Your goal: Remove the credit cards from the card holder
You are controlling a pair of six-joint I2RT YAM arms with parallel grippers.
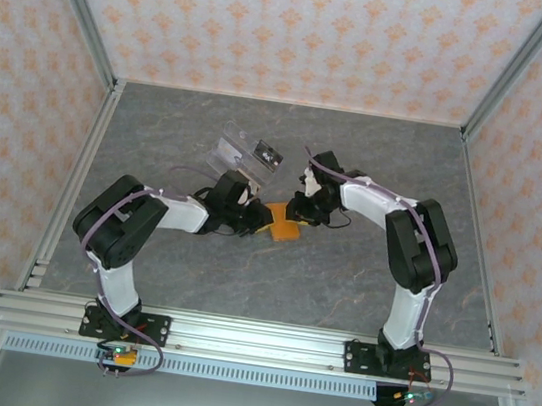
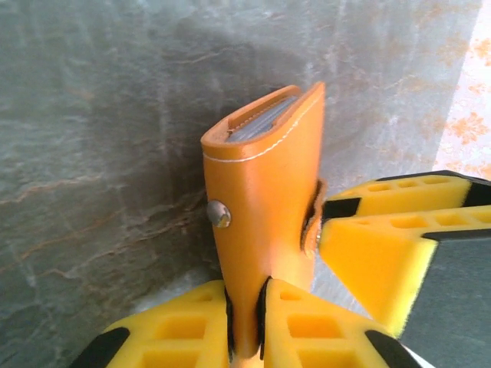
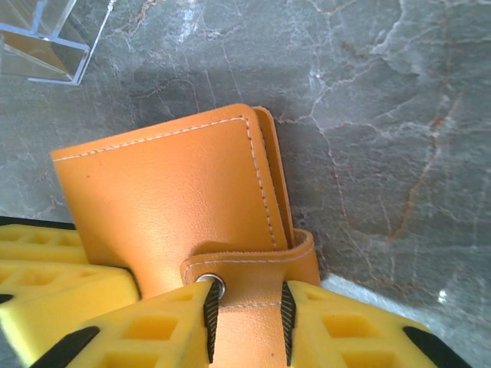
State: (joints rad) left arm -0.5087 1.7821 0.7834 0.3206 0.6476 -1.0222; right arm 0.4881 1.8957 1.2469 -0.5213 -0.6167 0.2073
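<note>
1. One holder (image 1: 284, 230) is in play, folded shut and held on edge over the middle of the table (image 1: 360, 286), between the two arms.
2. Cards already lie out in the clear plastic piece, so by the look of it some have been removed and the rest of the extraction is still to do.
3. The likely step in hand is opening: the strap (image 3: 253, 268) wraps round the holder's edge, and whether its snap is undone cannot be told.
4. The left gripper (image 2: 245, 322) is clamped on the holder's lower edge, its two fingers pressed to either face.
5. The right gripper (image 3: 245, 314) is partly open around the strap's end, one pad on each side of it.
6. What remains, as a judgement: free the strap, spread the fold, then pull each card from its pocket and set it down.
7. Count of cards: it cannot be told. The left wrist view shows grey layers (image 2: 261, 115) at the top of the fold, but cards and pockets cannot be separated there.
8. Other counts: two grippers, both on the holder; one metal stud (image 2: 219, 213) on its face; one clear plastic piece (image 1: 247, 154), lying apart toward the far side.
</note>
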